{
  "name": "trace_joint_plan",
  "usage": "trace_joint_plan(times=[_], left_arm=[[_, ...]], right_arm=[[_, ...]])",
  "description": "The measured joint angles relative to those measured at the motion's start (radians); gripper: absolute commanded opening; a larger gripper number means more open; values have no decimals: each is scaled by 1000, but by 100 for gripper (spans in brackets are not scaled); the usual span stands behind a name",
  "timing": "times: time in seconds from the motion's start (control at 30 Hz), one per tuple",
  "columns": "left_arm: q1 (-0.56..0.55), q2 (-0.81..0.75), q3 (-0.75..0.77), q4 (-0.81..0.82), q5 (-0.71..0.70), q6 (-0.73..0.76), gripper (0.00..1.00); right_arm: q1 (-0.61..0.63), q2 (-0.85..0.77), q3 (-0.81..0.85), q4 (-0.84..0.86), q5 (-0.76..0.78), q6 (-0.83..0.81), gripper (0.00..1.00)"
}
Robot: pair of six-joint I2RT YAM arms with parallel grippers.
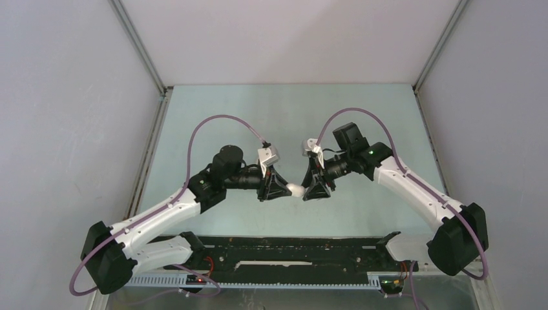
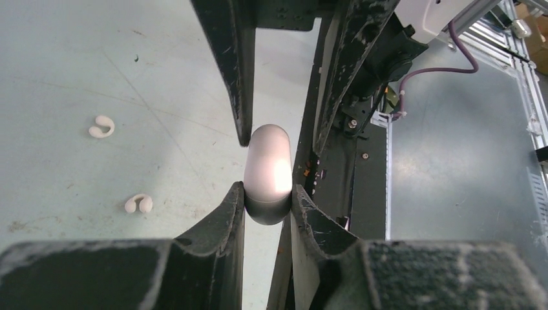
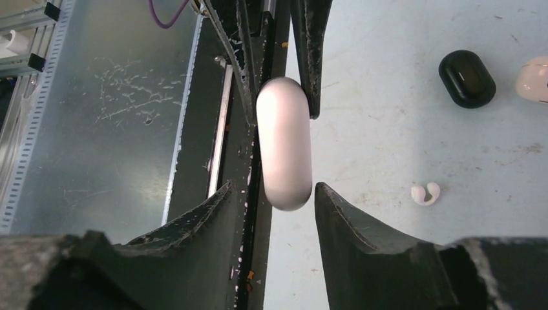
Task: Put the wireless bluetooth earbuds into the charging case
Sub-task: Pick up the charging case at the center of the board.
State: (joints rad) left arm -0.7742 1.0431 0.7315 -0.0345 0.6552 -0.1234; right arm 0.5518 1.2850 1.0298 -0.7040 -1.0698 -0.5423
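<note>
A white pebble-shaped charging case (image 1: 296, 190), closed, is held above the table between my two grippers. My left gripper (image 2: 268, 190) is shut on one end of the case (image 2: 267, 165). My right gripper (image 3: 273, 186) is open, its jaws standing on either side of the other end of the case (image 3: 284, 142), with a gap showing on the left side. Two white earbuds (image 2: 101, 126) (image 2: 139, 203) lie on the table in the left wrist view. One white earbud (image 3: 425, 193) lies on the table in the right wrist view.
A closed black case (image 3: 466, 77) and a pale pink case (image 3: 535, 79) lie on the table beyond the earbud in the right wrist view. A black rail (image 1: 297, 248) runs along the table's near edge. Grey walls enclose the table.
</note>
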Motion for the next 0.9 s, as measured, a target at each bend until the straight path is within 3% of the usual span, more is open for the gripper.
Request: trace_joint_plan(times=[0.17, 0.47, 0.57, 0.63, 0.9], left_arm=[[-2, 3, 0, 19, 21, 0, 0], [-3, 5, 0, 31, 33, -2, 1], [-5, 6, 0, 26, 37, -3, 28], [-6, 10, 0, 24, 34, 0, 39], [-40, 17, 0, 2, -13, 65, 37]], right_arm=[[13, 10, 2, 29, 2, 23, 50], [29, 19, 3, 48, 2, 37, 26], [35, 21, 3, 45, 7, 26, 22], [38, 21, 3, 38, 17, 14, 20], [77, -5, 3, 5, 133, -54, 18]])
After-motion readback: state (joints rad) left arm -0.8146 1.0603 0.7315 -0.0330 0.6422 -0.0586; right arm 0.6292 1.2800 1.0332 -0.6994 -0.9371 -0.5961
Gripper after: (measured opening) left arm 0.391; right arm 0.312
